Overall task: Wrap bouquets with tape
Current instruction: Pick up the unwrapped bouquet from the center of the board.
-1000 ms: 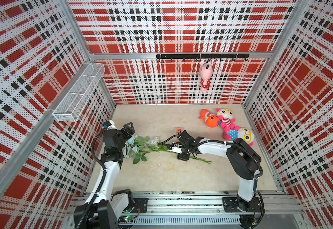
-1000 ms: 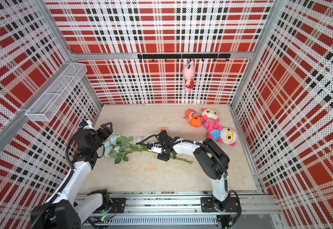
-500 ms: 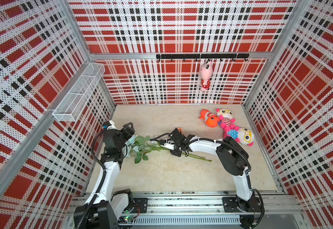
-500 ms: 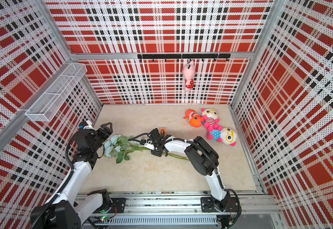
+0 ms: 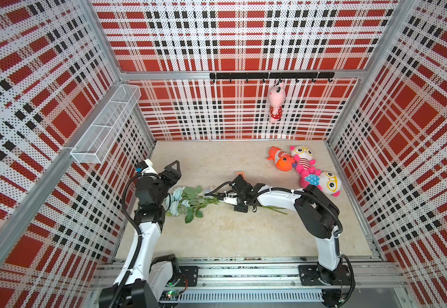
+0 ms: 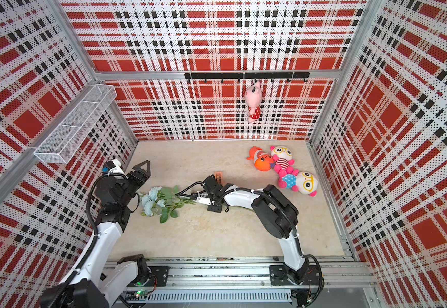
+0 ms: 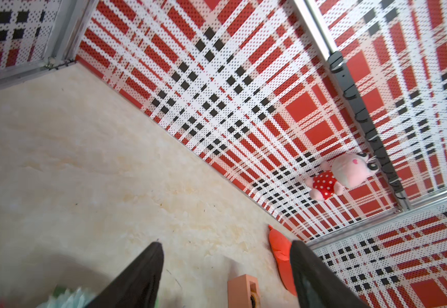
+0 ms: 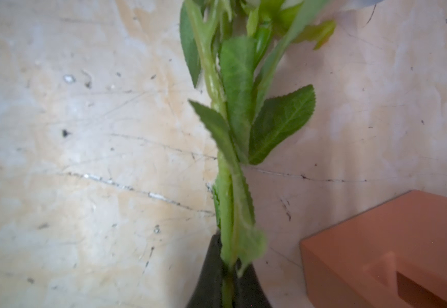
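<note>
The bouquet (image 5: 187, 200) lies across the middle of the worktop (image 5: 230, 240). Its pale blooms point to the left edge and its stem ends trail toward the right. The right gripper (image 8: 226, 266) is pressed together on the stems about midway along, with a leaf caught between its fingers. The peach tape dispenser (image 5: 240, 174) stands just beside that gripper on the far side, apart from the stems. The left gripper (image 7: 225, 256) hangs spread and holds nothing, close to the left wall beside the blooms. Bare worktop runs from the bouquet to the near edge. Plush toys (image 5: 305, 168) crowd the far right corner.
</note>
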